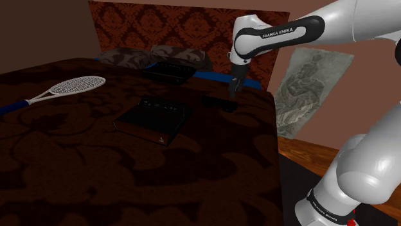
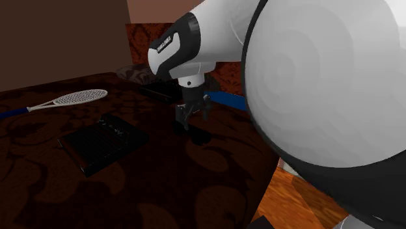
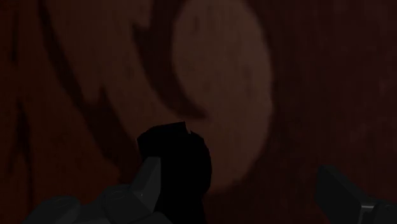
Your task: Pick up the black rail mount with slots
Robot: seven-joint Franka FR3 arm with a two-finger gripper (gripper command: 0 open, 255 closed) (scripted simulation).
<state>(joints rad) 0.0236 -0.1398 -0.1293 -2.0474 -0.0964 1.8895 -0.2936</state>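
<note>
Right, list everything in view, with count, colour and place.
rail mount: one, black, on the bed cover below the claw.
flat boxes: two, black, one mid-bed, one farther back near the pillows.
racket: one, white, on the bed at the shoulder view's left.
pillows: two, dark patterned, by the headboard.
bed cover: one, dark brown, patterned.
headboard: one, red-brown, patterned, behind the pillows.
panel: one, grey, against the wall at the shoulder view's right.
arm: one, white, reaching over the bed.
claw: one, black, open, over the rail mount.
</note>
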